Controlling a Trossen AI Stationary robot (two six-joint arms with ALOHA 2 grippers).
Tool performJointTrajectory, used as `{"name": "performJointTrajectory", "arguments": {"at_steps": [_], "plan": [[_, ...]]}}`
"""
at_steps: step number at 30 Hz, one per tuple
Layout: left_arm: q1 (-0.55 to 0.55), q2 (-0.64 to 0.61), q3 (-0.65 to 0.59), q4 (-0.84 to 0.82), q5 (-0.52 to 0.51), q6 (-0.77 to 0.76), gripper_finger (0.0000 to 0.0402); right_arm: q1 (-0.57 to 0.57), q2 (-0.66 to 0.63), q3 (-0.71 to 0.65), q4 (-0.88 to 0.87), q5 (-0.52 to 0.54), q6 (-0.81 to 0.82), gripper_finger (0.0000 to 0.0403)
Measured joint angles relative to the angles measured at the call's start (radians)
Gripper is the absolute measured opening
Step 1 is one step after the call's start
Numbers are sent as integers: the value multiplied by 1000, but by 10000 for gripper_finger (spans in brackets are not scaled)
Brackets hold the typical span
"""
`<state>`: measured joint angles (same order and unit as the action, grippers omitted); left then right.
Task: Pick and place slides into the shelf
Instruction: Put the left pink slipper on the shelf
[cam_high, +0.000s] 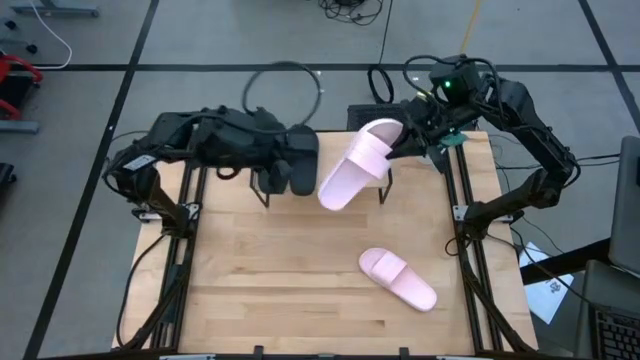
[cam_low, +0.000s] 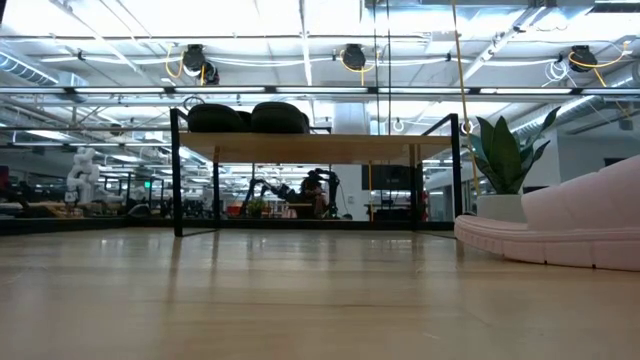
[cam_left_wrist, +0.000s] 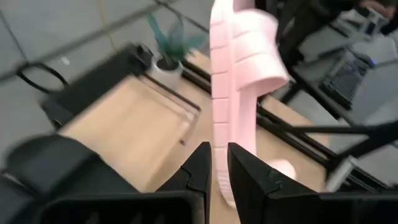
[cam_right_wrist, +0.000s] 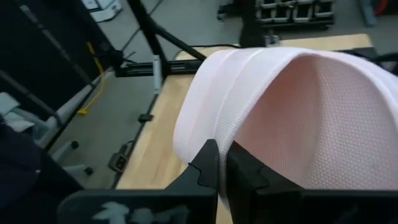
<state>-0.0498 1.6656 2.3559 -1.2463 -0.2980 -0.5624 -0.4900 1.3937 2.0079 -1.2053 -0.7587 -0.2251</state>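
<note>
High view is showing my right gripper (cam_high: 405, 138) clenching the strap of a pink slide (cam_high: 355, 165), tilting it over the shelf (cam_high: 345, 150). My left gripper (cam_high: 300, 150) is empty, beside two black slides (cam_high: 285, 165); another pink slide (cam_high: 398, 278) is lying on the table (cam_high: 270, 280).

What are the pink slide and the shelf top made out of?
The held pink slide looks like soft matte foam or rubber: its strap shows a fine dimpled texture, with no shine. The shelf top looks like light wood, a pale plank on thin dark, probably metal, legs.

Two dark jointed arms, black cabling
</note>
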Motion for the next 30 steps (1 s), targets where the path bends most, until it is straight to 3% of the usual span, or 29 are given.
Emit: {"name": "performJointTrajectory", "arguments": {"at_steps": [8,11,18,30], "plan": [[23,41,0,25,238,-158,47,100,0,0,34,29,32,0],[23,60,-4,20,274,-195,47,129,-1,0,34,77,31,0],[23,119,0,97,359,-233,47,171,-6,0,35,77,32,0],[26,142,-1,110,387,-287,47,185,-69,-1,25,77,56,0]]}}
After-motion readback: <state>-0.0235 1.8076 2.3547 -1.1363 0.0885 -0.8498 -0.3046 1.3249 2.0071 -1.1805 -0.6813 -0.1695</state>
